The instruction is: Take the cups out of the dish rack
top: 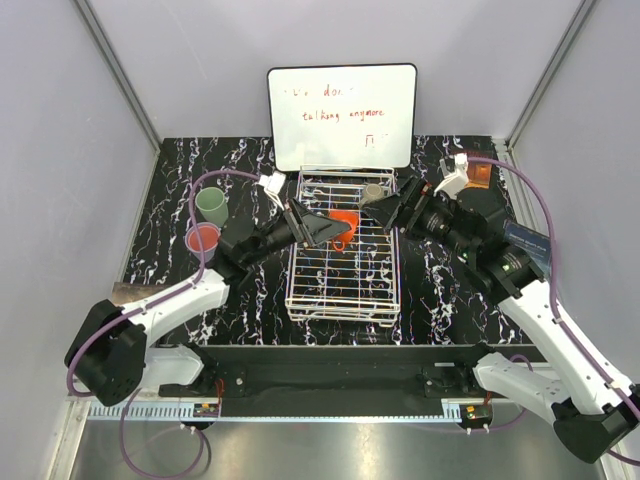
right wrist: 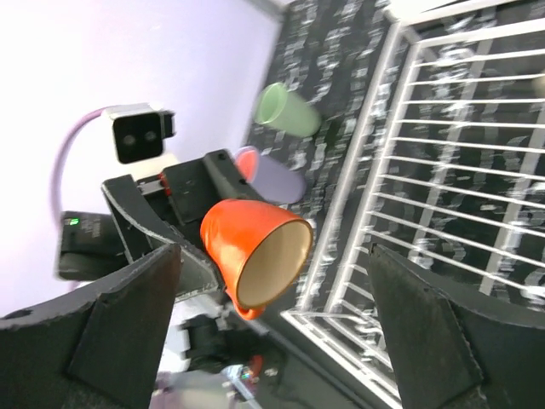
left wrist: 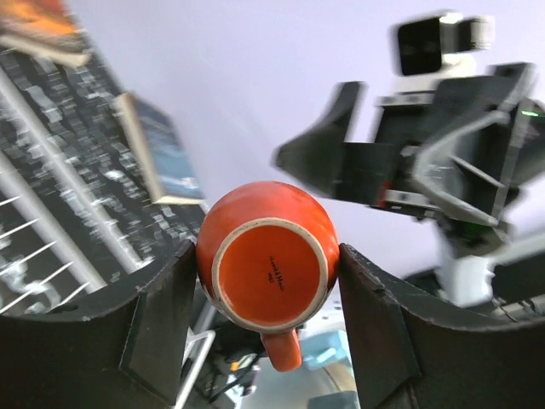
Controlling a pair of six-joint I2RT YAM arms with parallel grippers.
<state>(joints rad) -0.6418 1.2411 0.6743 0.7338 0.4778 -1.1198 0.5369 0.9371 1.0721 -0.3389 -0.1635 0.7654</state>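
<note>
Left wrist view: the left gripper point(left wrist: 266, 260) pinches the short glossy orange handled cup point(left wrist: 268, 256) sideways above the white wire dish rack point(top: 343, 312). The right gripper point(top: 384, 211) gapes empty. Rounded walls could slip — it would drop.

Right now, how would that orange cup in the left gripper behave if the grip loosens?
The orange cup looks glossy and rounded, so the left gripper, pinching its curved sides, might let it slip. It seems rigid, maybe ceramic; dropping onto the dish rack could chip it. On its side it would probably roll until the handle catches.
</note>
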